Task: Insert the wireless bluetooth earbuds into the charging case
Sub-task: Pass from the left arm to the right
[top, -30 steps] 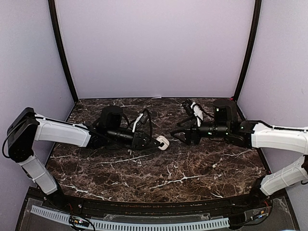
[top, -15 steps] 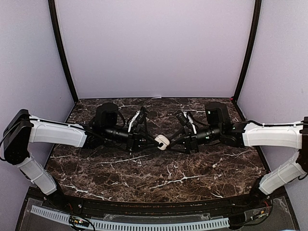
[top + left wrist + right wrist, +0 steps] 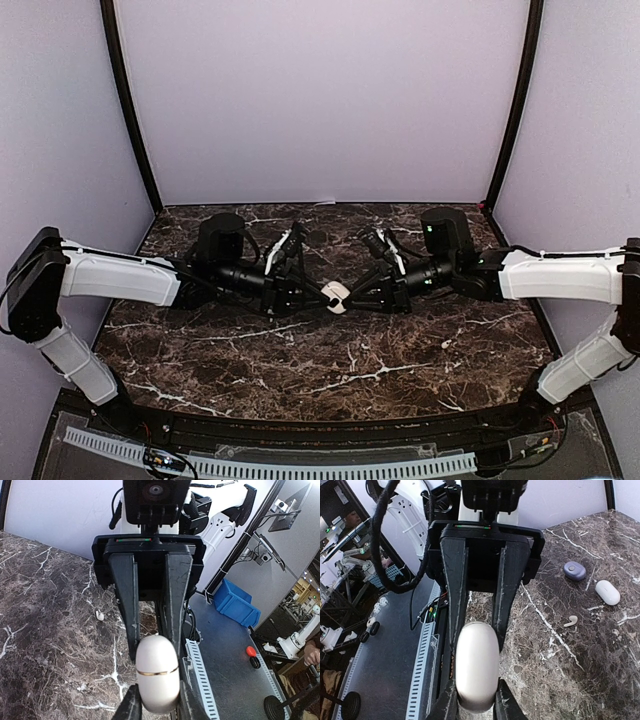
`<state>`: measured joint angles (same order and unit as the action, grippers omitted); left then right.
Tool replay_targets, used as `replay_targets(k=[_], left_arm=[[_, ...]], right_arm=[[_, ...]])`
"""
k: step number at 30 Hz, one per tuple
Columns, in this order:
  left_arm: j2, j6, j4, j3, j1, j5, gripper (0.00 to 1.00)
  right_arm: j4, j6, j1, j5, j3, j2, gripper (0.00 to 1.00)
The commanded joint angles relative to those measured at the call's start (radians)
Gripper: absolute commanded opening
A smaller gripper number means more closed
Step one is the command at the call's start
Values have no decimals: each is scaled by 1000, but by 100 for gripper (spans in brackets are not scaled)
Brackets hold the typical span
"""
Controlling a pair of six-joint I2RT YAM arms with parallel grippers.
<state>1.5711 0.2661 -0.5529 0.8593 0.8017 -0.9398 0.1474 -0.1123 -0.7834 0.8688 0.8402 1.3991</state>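
Right now the charging case (image 3: 157, 672) is up off the bench (image 3: 600, 645), mid-scene between the two arms, lid shut, gold seam unbroken. The left fingers (image 3: 131, 709) are clamped on one end of it. The right fingers (image 3: 507, 707) press on both sides of the other end, which looks like a grip too. No bud is in the case and none is in either set of fingers. Step, by my read: two-handed opening of the case, ahead of any insertion. The next move calls for one side to hold the base firm while the other levers the lid at the seam without twisting the smooth shell out of the pinch; after that one arm has to let go and fetch a bud. Counts: 1 held case, 2 arms. Buds: 1 cream earbud (image 3: 571, 621) on the bench in the right wrist view and 1 small white bud (image 3: 99, 615) in the left wrist view; cannot tell if they are the same one. Near the cream one sit 1 lavender pod (image 3: 575, 571) and 1 white pod (image 3: 607, 592), apart from each other, bigger than the bud, probably spare cases. Of these loose bits, only a small white bud shows in the top view.
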Motion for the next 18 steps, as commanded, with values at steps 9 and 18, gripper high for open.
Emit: replay_targets(k=[9, 18], left_arm=[[25, 4, 3, 21, 5, 0, 56], [47, 12, 9, 42, 13, 16, 48]], right_arm=[[11, 3, -1, 9, 27, -3, 11], [25, -8, -1, 1, 25, 6, 11]])
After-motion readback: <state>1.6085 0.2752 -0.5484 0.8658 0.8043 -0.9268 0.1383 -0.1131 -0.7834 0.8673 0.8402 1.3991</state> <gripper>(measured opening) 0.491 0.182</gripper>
